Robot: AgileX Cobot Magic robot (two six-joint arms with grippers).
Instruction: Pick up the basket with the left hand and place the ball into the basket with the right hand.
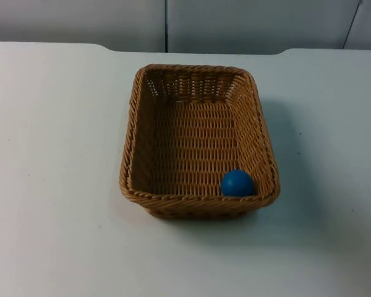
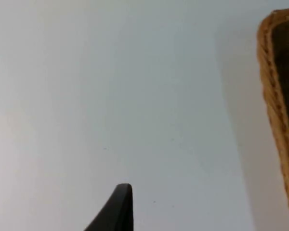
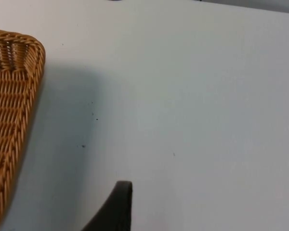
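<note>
Basket [image 1: 198,139] of brown wicker sat on the white table [image 1: 49,154] near the middle of the top view, with its long side running from the far wall toward the lower edge of the frame. The blue ball [image 1: 237,183] already lay inside it, in the lower right corner of the basket, touching the woven wall there. So the ball part of the job looked done, and the basket stood flat on the table, not lifted.

The left pincer [image 2: 119,209] hung over bare table, with the basket's rim [image 2: 279,120] off to one side of it and well apart. The right pincer [image 3: 118,207] also hung over bare table, with a corner of the basket [image 3: 12,110] off to its side. Both arms seemed to wait. I could see one black fingertip of each pincer, so I could not tell how far open either one was. Neither had hold of anything that I could see.

If the left arm were to pick up the basket, it would need to reach sideways to the long rim nearest it.
</note>
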